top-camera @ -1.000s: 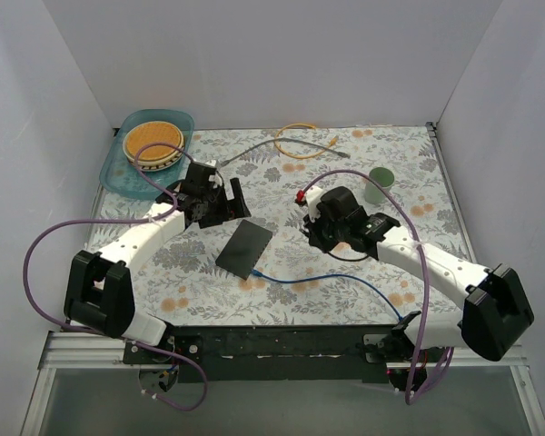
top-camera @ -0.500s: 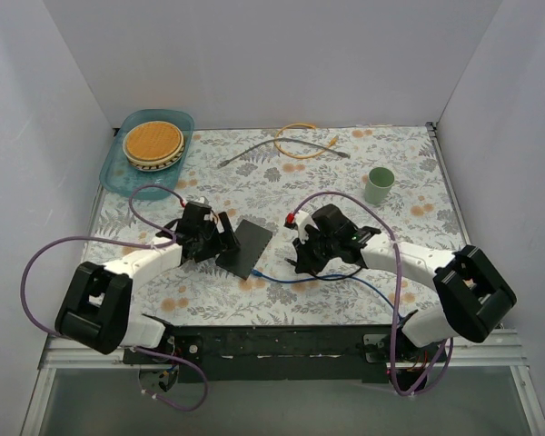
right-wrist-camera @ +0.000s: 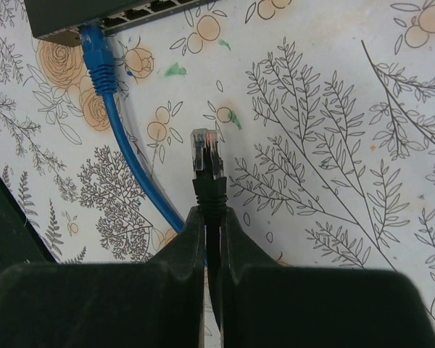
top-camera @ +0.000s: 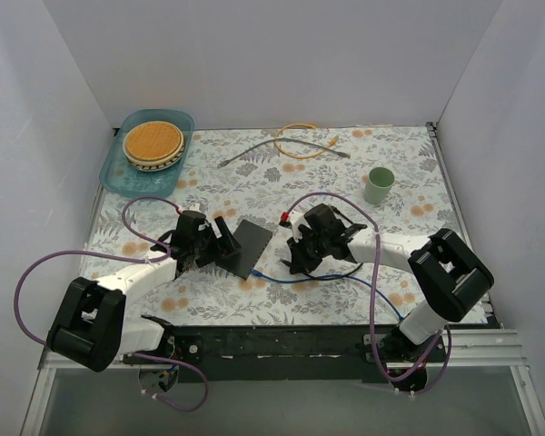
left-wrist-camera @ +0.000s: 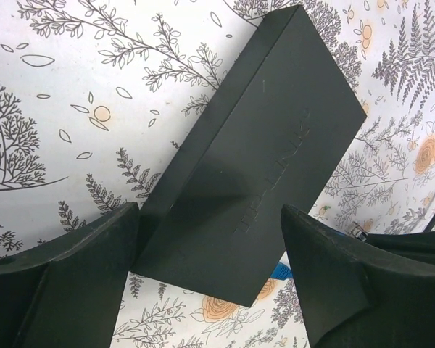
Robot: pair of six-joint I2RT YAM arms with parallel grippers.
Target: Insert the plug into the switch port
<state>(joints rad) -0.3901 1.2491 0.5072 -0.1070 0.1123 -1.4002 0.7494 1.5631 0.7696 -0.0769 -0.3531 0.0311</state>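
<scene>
The switch (top-camera: 246, 248) is a flat matte black box lying on the flowered cloth; it fills the left wrist view (left-wrist-camera: 264, 156), and its socket edge shows at the top of the right wrist view (right-wrist-camera: 101, 18). A blue cable (right-wrist-camera: 105, 87) is plugged into one socket. My left gripper (left-wrist-camera: 210, 250) is open, its fingers either side of the switch's near end. My right gripper (right-wrist-camera: 212, 214) is shut on the black cable just behind its clear-tipped plug (right-wrist-camera: 206, 156), which points toward the socket edge, a short way from it. In the top view the right gripper (top-camera: 302, 257) is just right of the switch.
A green cup (top-camera: 379, 184) stands at the back right. An orange cable (top-camera: 298, 141) and a grey cable (top-camera: 254, 151) lie at the back. A teal tray (top-camera: 118, 168) with a round wicker dish (top-camera: 153, 143) sits at the back left. The blue cable (top-camera: 345, 282) trails toward the front.
Both arms came down and toward the front. The left gripper moved in around the switch's end. The right gripper brought the plug lower and closer to the socket edge.
</scene>
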